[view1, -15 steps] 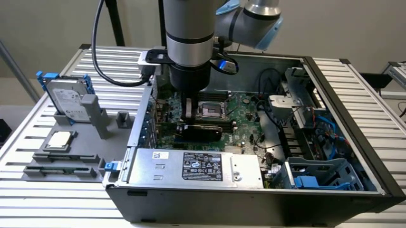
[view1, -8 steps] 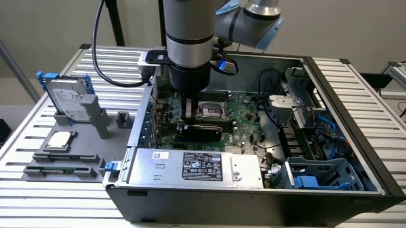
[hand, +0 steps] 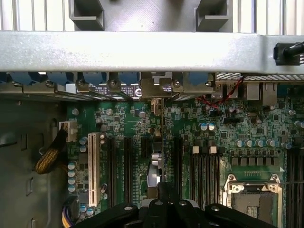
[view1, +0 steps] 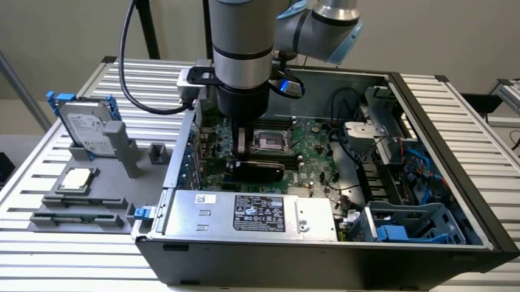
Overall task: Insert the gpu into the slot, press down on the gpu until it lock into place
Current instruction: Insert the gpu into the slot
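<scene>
Gpu (view1: 258, 168) stands on edge over the motherboard (view1: 313, 152) inside the open computer case (view1: 325, 261) on the bench (view1: 65, 255). In the wrist view it is a thin dark line (hand: 163, 142) running into the gripper (hand: 166, 190). The gripper (view1: 243, 155) is closed on the card's top edge, hiding part of it, and how deep the lower edge sits cannot be told.

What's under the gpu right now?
Green motherboard shows either side of the gpu. The slot directly beneath is covered by the card and gripper, so seating can't be seen.
</scene>
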